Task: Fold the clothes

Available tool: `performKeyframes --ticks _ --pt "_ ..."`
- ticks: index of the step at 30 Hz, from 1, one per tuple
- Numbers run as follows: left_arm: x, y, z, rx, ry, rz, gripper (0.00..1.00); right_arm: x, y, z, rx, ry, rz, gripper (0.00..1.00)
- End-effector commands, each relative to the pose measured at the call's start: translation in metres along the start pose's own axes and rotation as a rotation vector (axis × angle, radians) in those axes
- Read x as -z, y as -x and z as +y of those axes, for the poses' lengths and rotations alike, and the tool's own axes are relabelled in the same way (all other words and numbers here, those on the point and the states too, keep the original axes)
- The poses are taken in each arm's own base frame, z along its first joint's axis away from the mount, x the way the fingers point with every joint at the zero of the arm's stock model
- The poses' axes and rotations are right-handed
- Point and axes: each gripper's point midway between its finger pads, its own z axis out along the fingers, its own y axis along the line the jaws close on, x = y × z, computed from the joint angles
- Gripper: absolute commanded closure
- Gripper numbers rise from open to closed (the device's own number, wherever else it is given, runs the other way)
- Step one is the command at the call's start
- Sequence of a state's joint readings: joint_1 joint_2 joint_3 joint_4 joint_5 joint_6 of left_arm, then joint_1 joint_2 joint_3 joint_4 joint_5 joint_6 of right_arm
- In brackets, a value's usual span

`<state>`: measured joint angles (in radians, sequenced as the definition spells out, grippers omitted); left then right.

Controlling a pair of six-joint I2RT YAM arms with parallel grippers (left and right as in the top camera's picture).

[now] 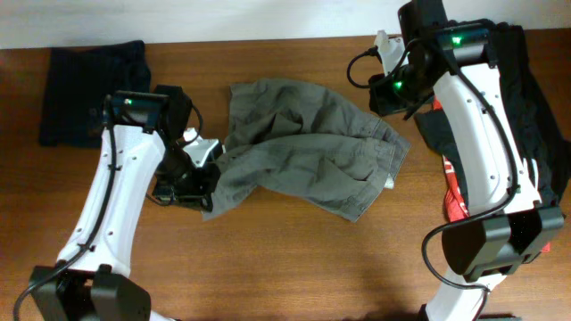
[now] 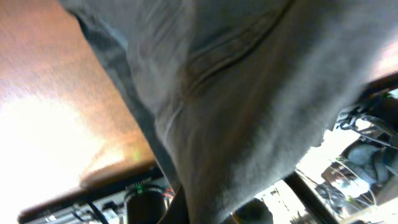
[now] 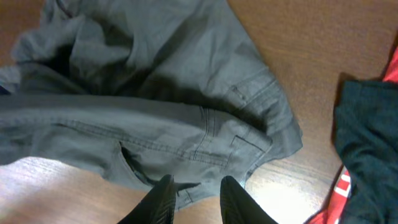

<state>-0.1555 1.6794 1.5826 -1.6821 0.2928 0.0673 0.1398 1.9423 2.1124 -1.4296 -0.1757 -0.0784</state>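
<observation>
A crumpled grey garment (image 1: 303, 143) with seams and pockets lies across the middle of the table, one of the clothes. My left gripper (image 1: 207, 171) is shut on its left edge, holding that edge high off the wood. In the left wrist view the grey cloth (image 2: 249, 93) fills most of the frame and hides the fingers. My right gripper (image 1: 386, 96) hovers over the garment's right end. In the right wrist view its two dark fingers (image 3: 165, 193) stand apart above the hem (image 3: 205, 186), the gripper (image 3: 198, 182) open with nothing between them.
A navy garment (image 1: 89, 89) lies folded at the back left. A black garment (image 1: 526, 98) and a red one (image 1: 455, 192) lie heaped at the right edge, also in the right wrist view (image 3: 367, 137). Bare wood (image 1: 294, 259) runs along the front.
</observation>
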Motion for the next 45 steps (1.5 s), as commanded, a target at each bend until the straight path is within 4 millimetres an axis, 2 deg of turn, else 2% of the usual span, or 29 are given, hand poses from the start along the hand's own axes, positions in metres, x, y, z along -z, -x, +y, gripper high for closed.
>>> performKeyframes --ticks 1,2,5,6,7,8,10,11,13,15,16,19,23,25,29,30,31,34,39,45 --pt "-0.024 -0.022 0.001 0.080 0.031 0.108 0.99 0.004 0.003 -0.008 -0.036 0.021 -0.023 0.71" --pt "-0.043 -0.035 -0.001 0.089 0.042 0.180 0.99 0.005 0.005 -0.016 -0.052 0.016 -0.034 0.70" --pt "-0.074 -0.049 -0.006 0.085 0.054 0.250 0.91 0.007 0.006 -0.028 -0.075 0.006 -0.045 0.68" --pt "-0.084 -0.052 -0.008 0.070 0.053 0.262 0.82 0.008 0.006 -0.031 -0.083 0.003 -0.050 0.67" --pt "-0.094 -0.052 -0.010 0.046 0.058 0.265 0.64 0.008 0.006 -0.035 -0.090 0.000 -0.052 0.66" --pt "-0.101 -0.052 -0.011 0.026 0.065 0.261 0.51 0.009 0.007 -0.039 -0.097 -0.003 -0.057 0.65" --pt "-0.110 -0.042 -0.015 -0.012 0.066 0.220 0.37 0.010 0.006 -0.044 -0.109 -0.008 -0.060 0.63" --pt "-0.112 -0.036 -0.016 -0.024 0.065 0.195 0.33 0.010 0.006 -0.046 -0.114 -0.010 -0.061 0.62" --pt "-0.109 -0.021 -0.018 -0.039 0.061 0.136 0.31 0.011 0.005 -0.049 -0.121 -0.012 -0.061 0.60" --pt "-0.096 -0.001 -0.013 -0.041 0.087 0.055 0.31 0.011 0.005 -0.051 -0.125 -0.013 -0.060 0.59" --pt "-0.079 0.021 -0.006 -0.036 0.119 -0.032 0.20 0.011 0.005 -0.051 -0.125 -0.013 -0.061 0.58" --pt "-0.038 0.076 0.005 -0.030 0.147 -0.272 0.01 0.011 0.007 -0.048 -0.123 0.002 -0.068 0.58" --pt "0.014 0.152 0.018 -0.072 0.151 -0.624 0.01 0.011 0.009 -0.046 -0.121 0.015 -0.077 0.57" --pt "0.033 0.182 0.026 -0.090 0.159 -0.753 0.01 0.011 0.010 -0.046 -0.121 0.021 -0.079 0.57" --pt "0.048 0.229 0.040 -0.113 0.176 -0.911 0.01 0.011 0.010 -0.043 -0.120 0.034 -0.079 0.57" --pt "0.048 0.240 0.043 -0.114 0.178 -0.937 0.01 0.011 0.010 -0.043 -0.120 0.034 -0.078 0.57" --pt "0.045 0.262 0.048 -0.150 0.175 -0.983 0.01 0.011 0.010 -0.043 -0.120 0.035 -0.077 0.57" --pt "0.032 0.294 0.053 -0.182 0.150 -1.038 0.01 0.011 0.009 -0.043 -0.120 0.035 -0.076 0.57" --pt "0.004 0.332 0.064 -0.192 0.137 -1.047 0.01 0.010 0.006 -0.040 -0.119 0.039 -0.059 0.57" --pt "-0.017 0.371 0.069 -0.222 0.116 -1.041 0.01 0.008 0.006 -0.029 -0.094 0.046 -0.051 0.55"
